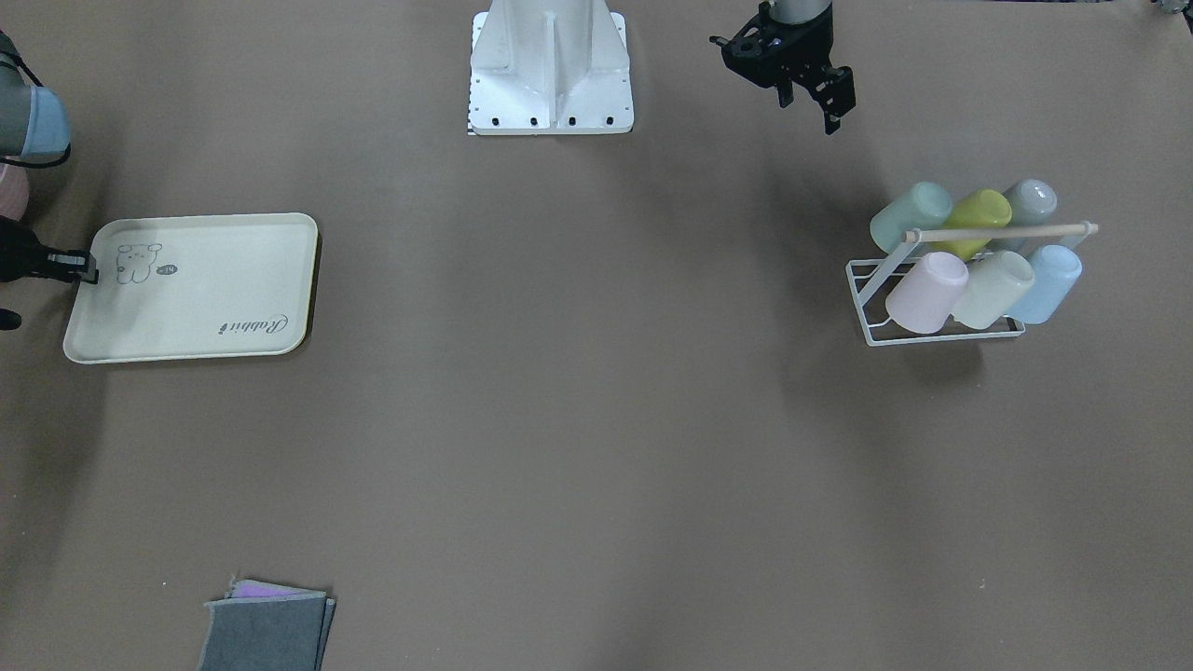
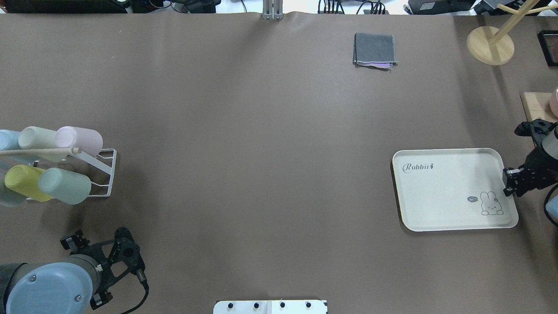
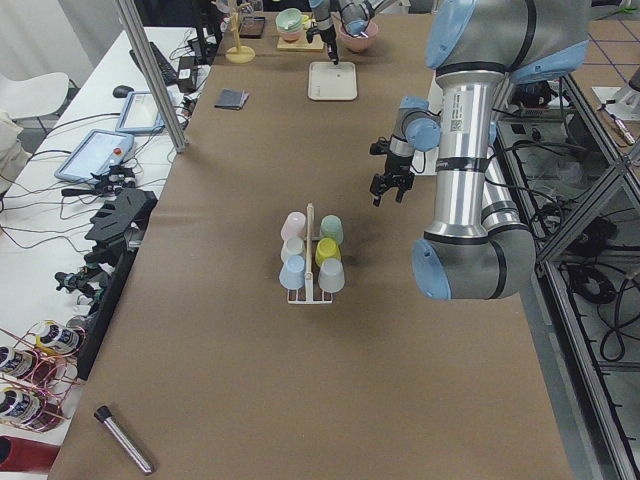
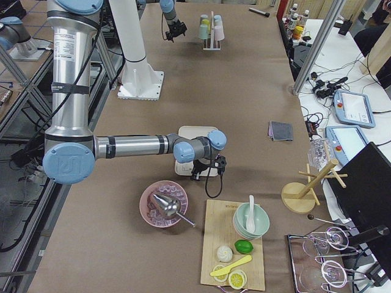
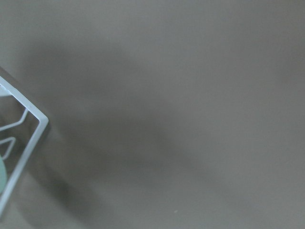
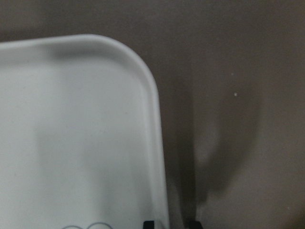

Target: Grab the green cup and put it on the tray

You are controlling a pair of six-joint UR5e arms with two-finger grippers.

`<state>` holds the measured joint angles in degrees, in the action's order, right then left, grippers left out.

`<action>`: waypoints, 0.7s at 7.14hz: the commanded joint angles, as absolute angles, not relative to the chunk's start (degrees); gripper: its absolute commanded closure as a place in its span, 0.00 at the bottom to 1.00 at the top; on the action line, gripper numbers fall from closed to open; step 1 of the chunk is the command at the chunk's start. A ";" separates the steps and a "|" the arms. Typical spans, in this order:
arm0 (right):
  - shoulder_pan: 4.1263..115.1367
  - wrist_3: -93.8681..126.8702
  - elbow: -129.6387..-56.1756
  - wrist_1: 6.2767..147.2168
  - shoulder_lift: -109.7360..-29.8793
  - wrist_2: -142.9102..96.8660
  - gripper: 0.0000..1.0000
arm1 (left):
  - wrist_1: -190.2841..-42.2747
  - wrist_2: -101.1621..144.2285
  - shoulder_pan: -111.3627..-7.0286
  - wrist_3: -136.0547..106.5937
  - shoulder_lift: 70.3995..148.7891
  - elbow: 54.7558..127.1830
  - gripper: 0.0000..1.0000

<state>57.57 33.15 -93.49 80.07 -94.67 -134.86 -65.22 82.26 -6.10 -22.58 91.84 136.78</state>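
The green cup (image 1: 911, 216) is a mint tumbler lying on its side on the white wire rack (image 1: 871, 328), at the rack's end nearest the robot base. It also shows in the overhead view (image 2: 65, 186). My left gripper (image 1: 809, 107) hangs open and empty above the table, apart from the rack and nearer the robot, and shows in the overhead view (image 2: 109, 261). The cream tray (image 1: 196, 289) lies flat across the table. My right gripper (image 2: 510, 183) is at its short edge. In the right wrist view its fingertips (image 6: 148, 223) sit either side of the tray's rim (image 6: 159, 143).
Several other pastel cups share the rack: yellow-green (image 1: 979, 216), grey (image 1: 1030, 203), pink (image 1: 927, 291), cream (image 1: 995, 289), blue (image 1: 1049, 282). Folded grey cloths (image 1: 266, 629) lie at the table's far side. The robot base (image 1: 550, 75) is at the opposite side; a wooden stand (image 2: 490, 43) is on the cloths' side.
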 commanded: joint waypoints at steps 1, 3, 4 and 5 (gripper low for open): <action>57.57 33.22 -93.52 80.07 -94.57 -134.74 0.63 | -62.15 78.50 -5.28 -9.90 91.76 136.32 0.02; 57.57 33.22 -93.34 80.07 -94.57 -134.56 0.63 | -58.03 76.40 -5.36 3.78 92.28 136.23 0.02; 57.57 33.22 -93.08 79.98 -94.57 -134.56 0.65 | -56.44 74.38 -5.45 10.04 92.89 135.71 0.02; 57.48 33.22 -92.90 79.98 -94.57 -134.56 0.71 | -54.25 71.75 -5.71 15.24 94.55 135.18 0.02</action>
<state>57.54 33.22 -93.13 80.01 -94.57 -134.58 -56.73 74.60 -5.49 8.12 93.06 135.76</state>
